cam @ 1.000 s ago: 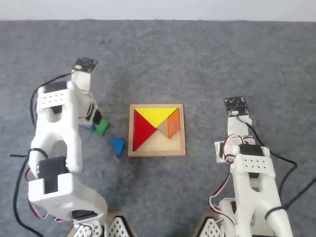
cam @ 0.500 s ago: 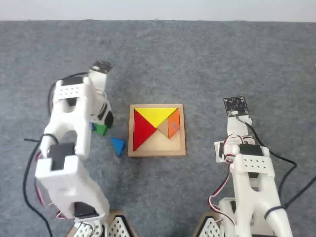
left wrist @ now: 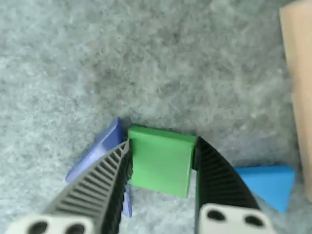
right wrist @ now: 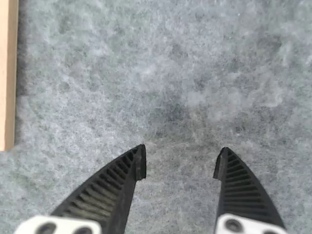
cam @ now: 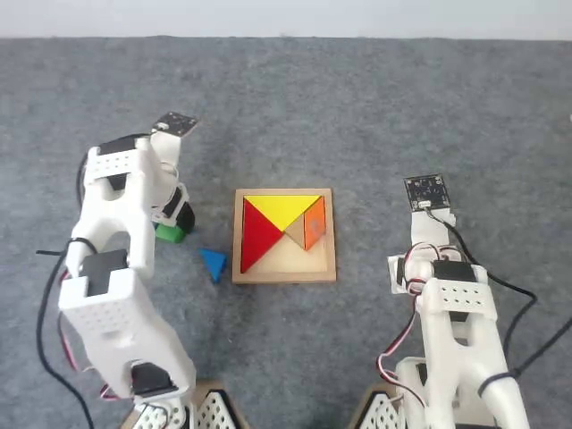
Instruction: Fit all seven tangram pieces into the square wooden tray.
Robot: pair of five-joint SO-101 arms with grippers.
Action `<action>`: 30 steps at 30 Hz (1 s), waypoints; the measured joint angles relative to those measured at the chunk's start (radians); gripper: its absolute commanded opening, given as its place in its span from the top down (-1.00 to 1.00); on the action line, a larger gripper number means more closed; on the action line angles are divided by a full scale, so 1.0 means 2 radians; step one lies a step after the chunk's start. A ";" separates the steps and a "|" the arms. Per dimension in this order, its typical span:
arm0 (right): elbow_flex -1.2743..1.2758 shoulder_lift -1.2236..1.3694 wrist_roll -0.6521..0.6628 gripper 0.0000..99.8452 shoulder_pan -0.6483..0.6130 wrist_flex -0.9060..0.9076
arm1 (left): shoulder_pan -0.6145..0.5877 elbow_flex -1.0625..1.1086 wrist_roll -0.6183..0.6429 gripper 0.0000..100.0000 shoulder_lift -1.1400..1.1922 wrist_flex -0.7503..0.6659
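The square wooden tray [cam: 284, 273] lies mid-table and holds a yellow triangle [cam: 281, 209], a red triangle [cam: 257, 236], an orange piece [cam: 315, 227] and a small tan triangle [cam: 294, 235]. Left of it, on the carpet, my left gripper [left wrist: 162, 146] is part open around a green square [left wrist: 161, 163], one finger against each side. A pale purple piece [left wrist: 100, 151] lies against the green square [cam: 168, 234]. A blue triangle [left wrist: 270, 183] rests between it and the tray [left wrist: 297, 73]. My right gripper [right wrist: 180, 161] is open over bare carpet, right of the tray's edge [right wrist: 7, 73].
Grey carpet covers the whole table. The blue triangle [cam: 213, 264] sits close to the tray's left edge. The right arm [cam: 433, 246] stands right of the tray, with open carpet between them. Cables trail from both arm bases at the near edge.
The left arm swung toward the tray and back a little leftward, and the green square shifted left with it. The right arm has stayed still.
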 measured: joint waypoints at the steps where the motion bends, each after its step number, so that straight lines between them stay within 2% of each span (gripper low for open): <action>1: 0.000 0.000 0.000 0.52 0.000 0.000 | 0.000 0.000 -0.002 0.61 0.000 0.000; 9: 0.000 0.000 0.000 0.52 0.000 0.000 | -0.011 -0.005 -0.039 0.52 0.001 0.019; 18: 0.000 0.000 0.000 0.52 0.000 0.000 | -0.027 -0.009 -0.066 0.53 0.004 0.041; 30: 0.000 0.000 0.000 0.52 0.000 0.000 | -0.015 -0.017 -0.094 0.94 0.034 0.049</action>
